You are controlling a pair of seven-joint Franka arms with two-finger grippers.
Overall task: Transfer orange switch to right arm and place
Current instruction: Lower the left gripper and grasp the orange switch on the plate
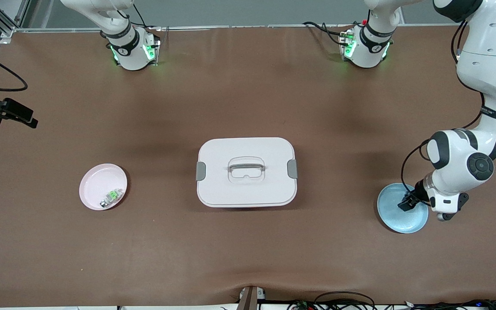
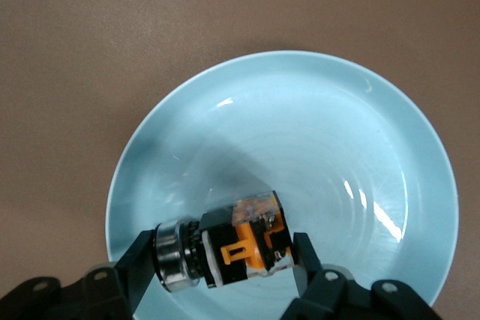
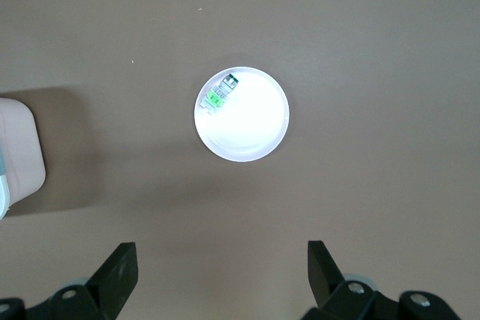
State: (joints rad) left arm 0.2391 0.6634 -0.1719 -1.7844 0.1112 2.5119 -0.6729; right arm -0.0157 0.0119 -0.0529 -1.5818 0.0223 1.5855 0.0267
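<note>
Here, the brown table point(image 1: 248, 86) fills nearly the whole front view, a matte covering with a slight wrinkle along the edge nearest the front camera, cables trailing at that edge and a grey floor strip showing above the two bases. At the table's middle sits the white lidded box point(image 1: 246, 172), rounded corners, grey latches at both ends and a grey handle on top. My left arm bends down over the blue plate point(image 1: 403, 219) at its own end of the table; the pink plate point(image 1: 97, 183) lies at the right arm's end, with a small green-and-clear part point(image 1: 112, 196) near its rim. My left gripper point(image 2: 225, 271) is down in the blue plate, fingers closing on the orange switch point(image 2: 244, 249), which lies on its side with its long axis running straight from one finger to the other, metal ring end against one finger, orange-and-black end against the other. My right gripper point(image 3: 221, 267) waits high above the pink plate, fingers spread wide, holding nothing. I can read no writing on the switch.
</note>
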